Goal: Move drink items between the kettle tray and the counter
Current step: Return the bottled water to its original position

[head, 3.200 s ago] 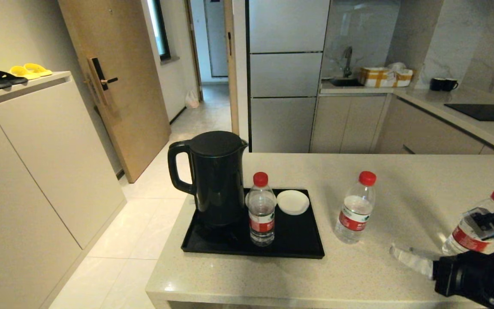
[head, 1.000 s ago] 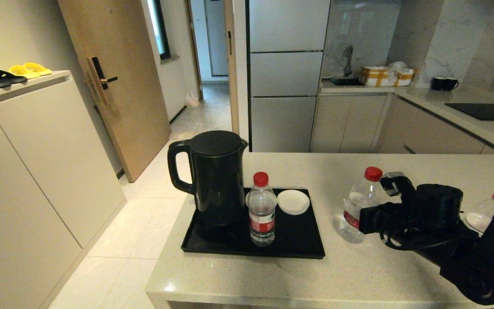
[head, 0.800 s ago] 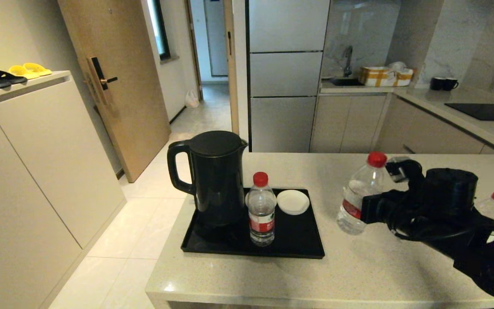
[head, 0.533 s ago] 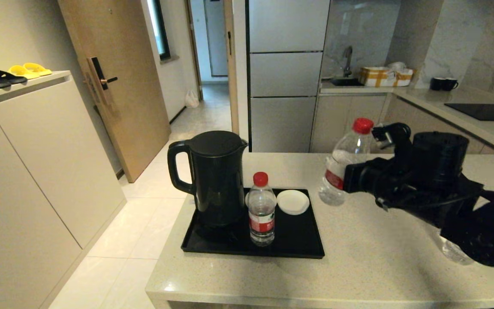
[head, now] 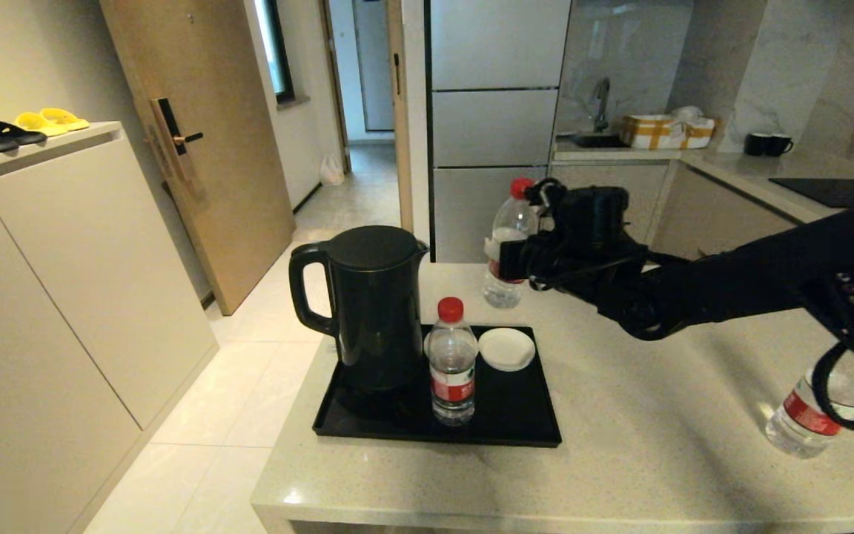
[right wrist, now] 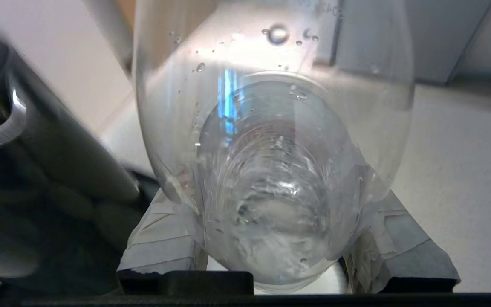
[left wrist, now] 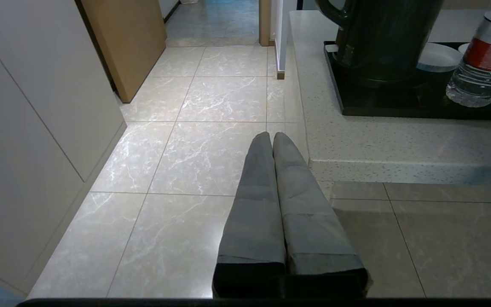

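From the head camera, the right gripper [head: 517, 259] holds one water bottle [head: 505, 248] in the air at upper centre of the frame, above the far edge of the counter [head: 620, 445], just beyond the kettle tray [head: 516, 430]. A second bottle [head: 451, 363] stands on the tray beside the kettle [head: 368, 304]; a third bottle [head: 805, 415] stands at the lower right.

In the left wrist picture, the left gripper [left wrist: 272, 138] hangs over floor tiles, fingers pressed together, idle.

In the right wrist picture, the fingers [right wrist: 164, 238] are clamped on the held bottle's body [right wrist: 271, 170]. It looks light, thin-walled and smooth, so I'd guess it dents and slips easily; mid-body at the label seems the safest hold.
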`<state>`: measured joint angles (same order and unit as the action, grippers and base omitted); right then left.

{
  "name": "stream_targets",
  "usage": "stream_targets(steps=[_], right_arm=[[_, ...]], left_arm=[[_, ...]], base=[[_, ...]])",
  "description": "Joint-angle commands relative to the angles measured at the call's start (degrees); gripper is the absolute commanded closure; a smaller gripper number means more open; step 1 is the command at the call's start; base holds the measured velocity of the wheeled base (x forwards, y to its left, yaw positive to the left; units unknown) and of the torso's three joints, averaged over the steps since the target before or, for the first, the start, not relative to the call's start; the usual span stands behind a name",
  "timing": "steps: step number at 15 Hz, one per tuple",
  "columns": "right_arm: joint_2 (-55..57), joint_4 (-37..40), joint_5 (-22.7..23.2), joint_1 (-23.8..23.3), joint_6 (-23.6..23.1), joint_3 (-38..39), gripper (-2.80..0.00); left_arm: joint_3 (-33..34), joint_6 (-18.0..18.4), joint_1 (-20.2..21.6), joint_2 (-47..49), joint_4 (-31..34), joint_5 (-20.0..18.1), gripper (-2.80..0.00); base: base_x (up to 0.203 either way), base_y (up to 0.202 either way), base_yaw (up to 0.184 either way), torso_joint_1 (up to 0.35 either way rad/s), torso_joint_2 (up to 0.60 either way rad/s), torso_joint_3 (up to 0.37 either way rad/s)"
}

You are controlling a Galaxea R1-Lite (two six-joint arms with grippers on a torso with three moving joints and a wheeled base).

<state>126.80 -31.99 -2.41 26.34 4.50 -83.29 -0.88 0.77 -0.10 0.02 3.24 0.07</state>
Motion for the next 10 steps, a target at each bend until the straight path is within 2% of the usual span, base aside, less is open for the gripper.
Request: stream_targets(steps=[1,4,10], right_arm=[[6.94,0.49,-0.19,2.24,-0.23,-5.72,0.0],[10.25,1.39,-0.29,4.78,-0.28,-8.59,0.0],[12.6,2.34,-0.3,5.21,-1.6,-8.71,0.0]], left_arm=[[0.0,0.02,0.01,0.06,0.01,0.01,0.0],[0.0,0.02,0.01,0.06,0.01,0.01,0.0],[0.0,0.02,0.01,0.06,0.01,0.01,0.0]], base=[[0.0,0.0,0.0,0.0,0.0,0.0],[0.0,0.0,0.0,0.0,0.0,0.0],[0.0,0.0,0.0,0.0,0.0,0.0]])
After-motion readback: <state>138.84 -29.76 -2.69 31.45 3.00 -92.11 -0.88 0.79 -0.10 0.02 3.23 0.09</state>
